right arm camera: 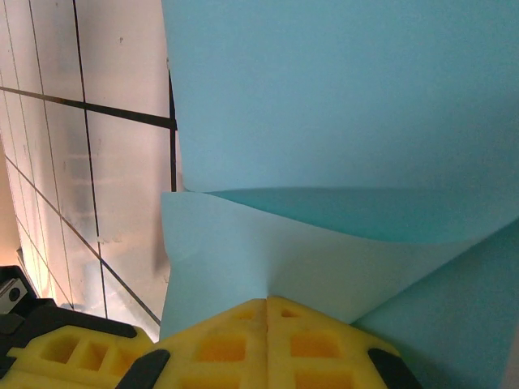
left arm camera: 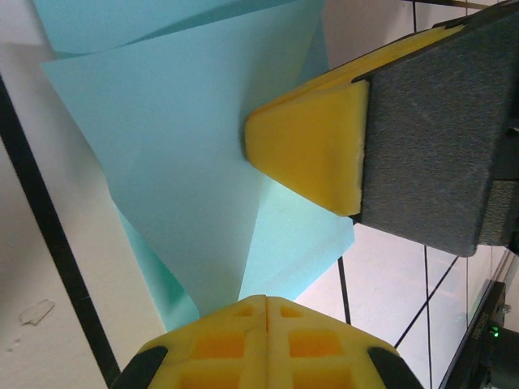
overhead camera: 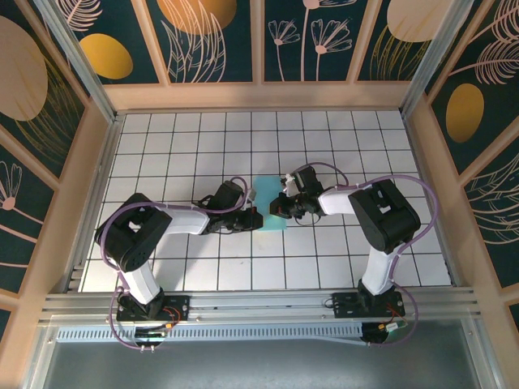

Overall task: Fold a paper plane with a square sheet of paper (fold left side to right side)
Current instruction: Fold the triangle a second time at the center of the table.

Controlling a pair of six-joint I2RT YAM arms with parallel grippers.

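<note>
While reaching inward from the two bases at the near edge, meeting almost nose to nose over the middle of the white, black-lined tiled surface (overhead camera: 186,146). Pressing the yellow-fingered left gripper (left arm camera: 266,301) fully together, with the thin light cyan-blue square sheet of paper (left arm camera: 162,162) running into its tip seam, so apparently pinching a layer there. Clamping the yellow-fingered right gripper (right arm camera: 268,301) just as tightly on the same sheet, at the point where a raised flap is curling up from the layer beneath. Poising one finger (left arm camera: 312,146) of the right gripper over the paper just beyond the left tips, as seen from the left wrist. Holding the sheet between the two grippers at mid-surface, partly lifted and doubled over, not lying flat, with edges not looking lined up.

Judging by that loose, billowing flap, working through the left-over-right fold and not yet creasing it. Needing next, probably: carrying the pinched left edge across to meet the right edge, squaring the corners, lowering the flap, then pressing along the fold line. Risking a skewed crease or a torn corner if pulling against the opposite pinch.
</note>
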